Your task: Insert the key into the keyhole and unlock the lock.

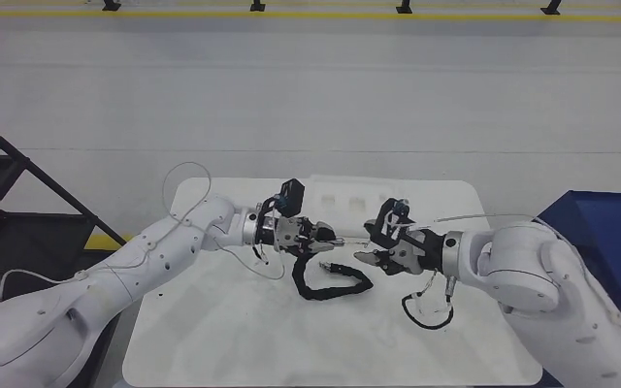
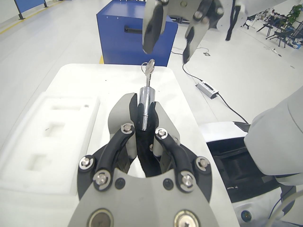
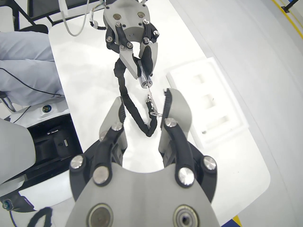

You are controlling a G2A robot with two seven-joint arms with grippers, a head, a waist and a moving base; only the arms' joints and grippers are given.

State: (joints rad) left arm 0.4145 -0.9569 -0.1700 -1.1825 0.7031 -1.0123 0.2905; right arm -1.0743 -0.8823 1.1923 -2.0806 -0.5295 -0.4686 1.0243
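— Nearest, lower middle of the left wrist view?
— There, the left gripper, pads squeezed tight on the lock cylinder, over the white table. Just past it, mid-frame, the key, blade seated in the keyhole at the cylinder's far end, ring hanging off the bow.
— Room around that key?
— Open air to both sides of it. Beyond, at upper middle, the right gripper, fingers spread wide, tips to either side of the key's ring end; contact with the ring impossible to tell. Foam tray along the left of frame, well apart from the lock cylinder. Farthest, upper middle, a blue cabinet on the floor past the table's rounded edge.
— Materials, shapes?
— Polished chrome round cylinder; flat silvery key. Black fabric-sleeved cable, lumpy, lying in a slack U on the table, mid-frame in the right wrist view. Matte white foam with three rectangular pockets. Smooth table, rounded corners.
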